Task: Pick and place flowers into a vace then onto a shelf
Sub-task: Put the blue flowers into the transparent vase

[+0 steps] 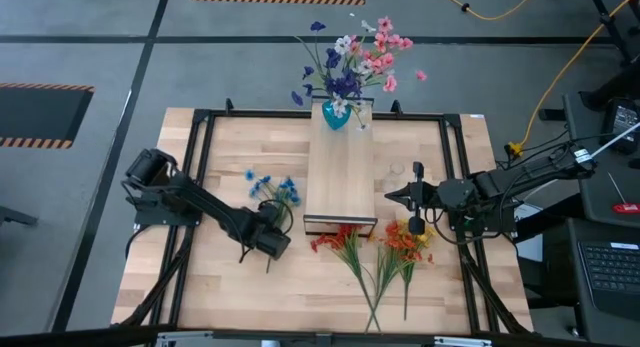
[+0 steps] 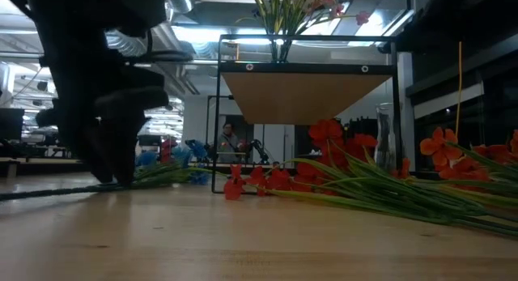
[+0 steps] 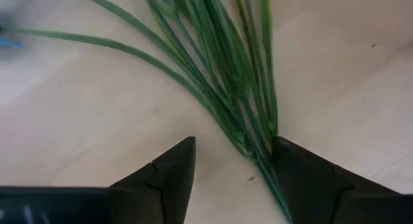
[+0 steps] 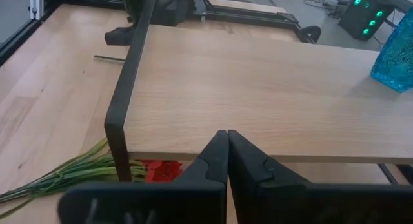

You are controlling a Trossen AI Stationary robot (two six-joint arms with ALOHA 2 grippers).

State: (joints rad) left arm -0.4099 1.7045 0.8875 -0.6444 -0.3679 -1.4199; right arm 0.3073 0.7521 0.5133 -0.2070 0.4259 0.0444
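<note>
- Left gripper [image 3: 233, 161] was down on the tabletop [image 1: 210, 277], jaws spread, green stems of the blue sprig [image 1: 272, 191] between its fingers, not pinched.
- Right gripper [image 4: 226, 146] hovered shut and empty beside the shelf [image 1: 340, 177].
- Blue vase [image 1: 336, 115] of flowers [image 1: 355, 59] stood on the shelf's far end.
- Red sprig [image 1: 345, 243] and orange sprig [image 1: 405, 242] lay on the table.

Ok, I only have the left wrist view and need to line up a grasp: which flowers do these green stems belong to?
Observer: The blue flowers, lying left of the shelf.
Operator: Is my gripper around the stems?
Observer: The left gripper is open at table level; the stems run beside one finger.
Operator: Where's the other arm?
Observer: The right gripper is shut, hovering at the shelf's right edge.
Operator: Is the vase filled?
Observer: Yes, the blue vase on the shelf holds mixed blooms.
</note>
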